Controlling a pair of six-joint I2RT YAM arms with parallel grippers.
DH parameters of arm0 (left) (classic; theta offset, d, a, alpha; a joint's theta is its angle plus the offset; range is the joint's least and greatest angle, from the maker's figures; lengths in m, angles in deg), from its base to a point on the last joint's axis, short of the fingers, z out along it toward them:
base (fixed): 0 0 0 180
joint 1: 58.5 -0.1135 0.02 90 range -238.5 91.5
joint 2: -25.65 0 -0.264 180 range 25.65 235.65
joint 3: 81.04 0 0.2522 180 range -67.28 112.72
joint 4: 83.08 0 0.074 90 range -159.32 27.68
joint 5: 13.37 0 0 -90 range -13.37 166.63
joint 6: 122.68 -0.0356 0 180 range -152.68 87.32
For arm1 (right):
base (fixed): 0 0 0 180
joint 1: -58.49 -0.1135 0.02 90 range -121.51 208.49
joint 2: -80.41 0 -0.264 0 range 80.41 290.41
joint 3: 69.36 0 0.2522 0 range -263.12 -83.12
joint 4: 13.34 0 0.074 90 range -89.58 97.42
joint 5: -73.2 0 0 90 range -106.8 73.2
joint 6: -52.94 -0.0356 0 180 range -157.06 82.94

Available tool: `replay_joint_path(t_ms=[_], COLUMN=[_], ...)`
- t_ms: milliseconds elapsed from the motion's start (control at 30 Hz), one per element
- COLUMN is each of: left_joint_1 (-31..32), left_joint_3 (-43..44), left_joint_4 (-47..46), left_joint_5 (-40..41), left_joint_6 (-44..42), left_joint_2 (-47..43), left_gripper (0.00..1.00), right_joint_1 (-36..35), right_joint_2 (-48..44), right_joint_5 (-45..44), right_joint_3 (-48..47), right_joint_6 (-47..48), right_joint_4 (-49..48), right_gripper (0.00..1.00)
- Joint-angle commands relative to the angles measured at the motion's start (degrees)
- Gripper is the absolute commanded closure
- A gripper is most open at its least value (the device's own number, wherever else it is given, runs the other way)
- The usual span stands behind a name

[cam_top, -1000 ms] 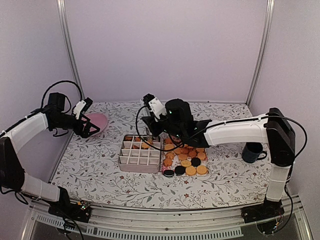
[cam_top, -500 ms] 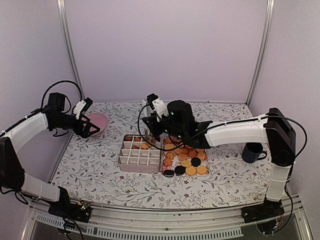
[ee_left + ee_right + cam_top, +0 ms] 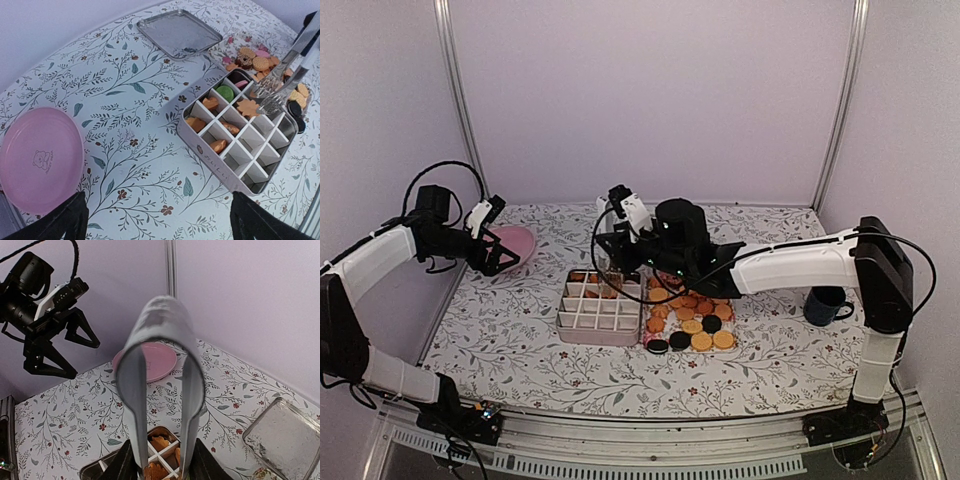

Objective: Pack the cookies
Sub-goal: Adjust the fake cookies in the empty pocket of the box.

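At centre of the overhead view: divided box (image 3: 598, 335), a white grid of cells, near rows bare, far rows part-filled. Contents, per the left wrist view: several orange pieces, one green cookie (image 3: 225, 92), one pink, one flower-shaped orange piece (image 3: 248, 106).

Just right of the box: the cookies (image 3: 691, 316), a loose heap, mostly golden-orange with a few black. The bulk is not yet packed.

Over the box's far rows: right gripper (image 3: 162, 462), closed around a pair of metal tongs (image 3: 282, 75). The tong tips stand just beside the flower-shaped piece, a little apart. Whether anything is pinched between them cannot be told.

Upper left of the overhead view: left gripper (image 3: 157, 196), fingers spread wide, holding nothing, hanging near the pink plate (image 3: 40, 157).

Also present: square metal tray (image 3: 180, 32) at the far side; dark blue mug (image 3: 825, 303) at right.

Change noted: against half a second ago, the right wrist has drifted slightly toward frame left along the far row, the tongs with it. Left arm unmoved; heap looks the same.

Judged meaning: a placing pass over the cells, either just releasing a piece or lining up on a cell. The task stands early, with most cells unfilled and most of the heap waiting.
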Motion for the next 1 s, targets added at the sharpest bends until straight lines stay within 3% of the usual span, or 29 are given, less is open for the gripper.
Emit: replay_joint_path(t_ms=[0, 733, 967], left_joint_1=[-0.3, -0.3, -0.3], left_joint_3=[-0.2, 0.0, -0.1], left_joint_4=[-0.4, -0.3, -0.3], left_joint_5=[0.0, 0.3, 0.2], left_joint_6=[-0.8, -0.5, -0.5], left_joint_2=[-0.8, -0.9, -0.9], left_gripper=[0.01, 0.01, 0.01], right_joint_1=[-0.8, -0.6, -0.1], right_joint_2=[-0.7, 4.7, 4.5], right_joint_5=[4.7, 6.9, 5.7], right_joint_3=[-0.9, -5.6, -6.0], right_joint_6=[4.4, 12.7, 11.3], right_joint_4=[-3.6, 2.2, 2.1], right_gripper=[0.65, 0.69, 0.79])
